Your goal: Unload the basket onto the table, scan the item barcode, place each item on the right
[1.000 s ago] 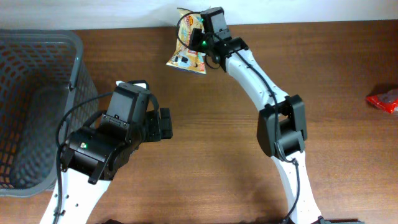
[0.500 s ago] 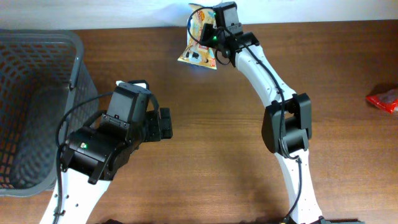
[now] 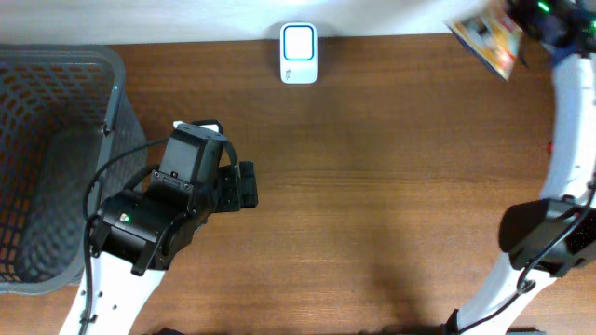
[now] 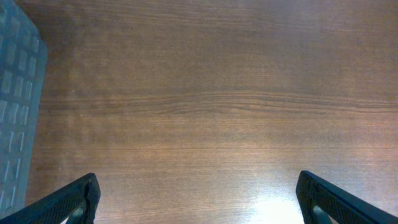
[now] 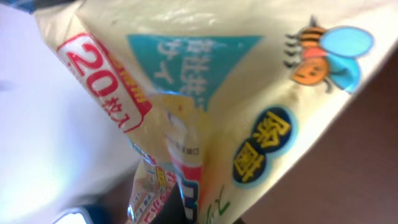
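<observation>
The item, a yellow bag of sanitizing wipes, hangs blurred at the table's back right corner with my right gripper shut on it. The right wrist view is filled by the bag, showing a bee drawing and a red "20" label, and it hides the fingers. A white barcode scanner stands uncovered at the back middle edge, far to the left of the bag. My left gripper hovers over bare wood at the left middle. It stands open with nothing between its fingers.
A grey mesh basket fills the left side, right beside the left arm. The white right arm runs down the right edge of the table.
The right arm has swung the bag of wipes from over the scanner to the far right back corner, uncovering the scanner. The left arm has not moved.
</observation>
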`<state>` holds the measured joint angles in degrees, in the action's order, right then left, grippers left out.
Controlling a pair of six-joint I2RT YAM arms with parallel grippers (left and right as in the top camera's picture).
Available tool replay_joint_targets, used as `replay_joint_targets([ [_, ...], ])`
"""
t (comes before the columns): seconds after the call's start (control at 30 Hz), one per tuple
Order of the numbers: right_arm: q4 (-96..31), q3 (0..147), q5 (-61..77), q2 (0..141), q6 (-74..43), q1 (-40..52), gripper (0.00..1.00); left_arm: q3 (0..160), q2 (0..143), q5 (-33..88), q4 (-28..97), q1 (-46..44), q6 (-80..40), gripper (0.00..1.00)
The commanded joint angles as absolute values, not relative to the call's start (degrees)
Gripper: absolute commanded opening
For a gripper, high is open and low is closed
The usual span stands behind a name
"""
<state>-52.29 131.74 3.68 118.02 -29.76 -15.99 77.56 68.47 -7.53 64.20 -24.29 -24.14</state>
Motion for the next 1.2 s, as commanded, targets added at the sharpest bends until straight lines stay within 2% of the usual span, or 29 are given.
replay_joint_targets([
  [0.0,-59.94,131.20,-1.28,119.83,-24.88,-24.60,0.04,77.67,68.29,-7.77,64.18,-24.21,-24.82,0.99],
  [0.03,-64.07,131.04,-6.31,120.97,-20.58,-29.74,0.04,77.67,68.29,-7.77,64.18,-24.21,-24.82,0.99],
  [0.13,-65.54,130.28,-2.85,124.05,-18.68,-35.68,0.05,77.67,68.29,-7.77,64.18,-24.21,-24.82,0.99],
  [0.17,-64.20,129.62,-0.95,125.05,-18.68,-36.80,0.16,77.67,68.29,-7.77,64.18,-24.21,-24.82,0.99],
  [0.23,-63.22,128.92,-0.80,127.02,-18.65,-36.73,0.84,77.67,68.29,-7.77,64.18,-24.21,-24.82,0.99],
  [0.27,-63.51,128.49,-0.62,127.85,-18.65,-36.47,0.99,77.67,68.29,-7.77,64.18,-24.21,-24.82,0.99],
  [0.43,-72.23,129.19,1.54,120.75,-19.09,-36.38,0.99,77.67,68.29,-7.77,64.18,-24.21,-24.82,0.99],
  [0.53,-81.82,129.21,12.10,108.05,-19.05,-36.34,0.99,77.67,68.29,-7.77,64.18,-24.21,-24.82,0.99],
  [0.63,-88.12,126.21,12.25,97.32,-13.23,-31.07,0.99,77.67,68.29,-7.77,64.18,-24.21,-24.82,0.99],
  [0.7,-87.79,120.29,12.25,90.45,-12.36,-24.95,0.98,77.67,68.29,-7.77,64.18,-24.21,-24.82,0.99],
  [0.77,-78.87,103.94,10.07,75.96,-10.52,-13.63,0.99,77.67,68.29,-7.77,64.18,-24.21,-24.82,0.99],
  [0.83,-73.67,89.86,9.50,64.42,-10.50,-7.73,0.99,77.67,68.29,-7.77,64.18,-24.21,-24.82,0.99],
  [0.93,-73.47,73.82,9.87,52.47,-10.52,-4.89,0.99,77.67,68.29,-7.77,64.18,-24.21,-24.82,0.99],
  [1.17,-73.52,70.61,9.19,56.42,-10.44,-4.89,0.99,77.67,68.29,-7.77,64.18,-24.21,-24.82,0.99],
])
